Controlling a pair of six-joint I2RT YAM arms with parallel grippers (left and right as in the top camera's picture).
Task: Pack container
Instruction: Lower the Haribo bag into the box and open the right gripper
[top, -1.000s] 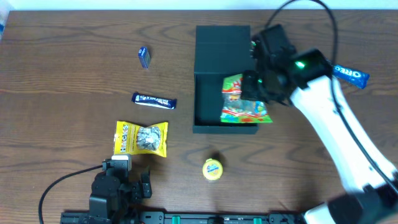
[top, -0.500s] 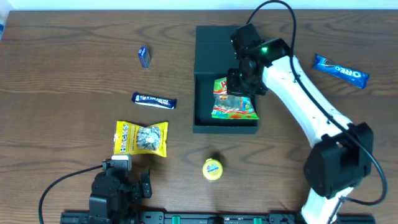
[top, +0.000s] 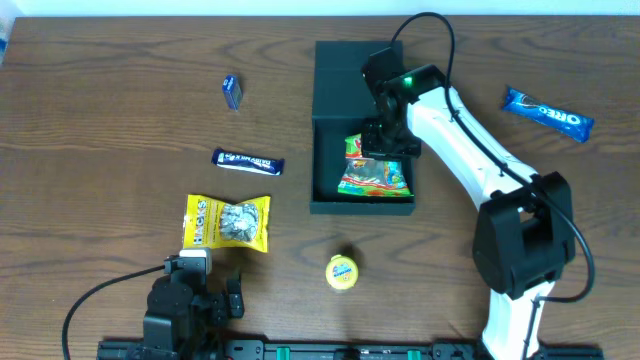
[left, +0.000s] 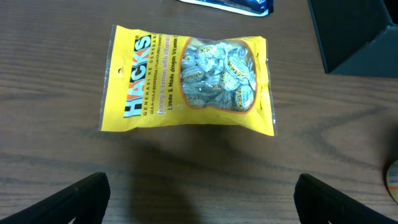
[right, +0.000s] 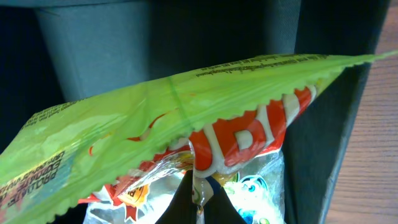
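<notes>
The dark teal container (top: 328, 90) stands open at the table's middle back, its flap lid laid back. My right gripper (top: 384, 138) is over its inside, shut on a green and red snack bag (top: 374, 172) that hangs into the box. In the right wrist view the fingers (right: 198, 208) pinch the bag (right: 186, 118) between them, with the container wall (right: 93, 43) behind. My left gripper (left: 199, 199) is open and empty low at the front left, just short of a yellow Hacks candy bag (left: 186, 78), which also shows in the overhead view (top: 227, 222).
A blue Oreo packet (top: 547, 111) lies at the far right. A dark blue bar (top: 248, 161) and a small blue packet (top: 232, 91) lie left of the container. A yellow round tub (top: 342, 271) sits in front of the container.
My right gripper has carried the green and red bag leftward from the container's right edge to over its inside. The left arm has not moved.
</notes>
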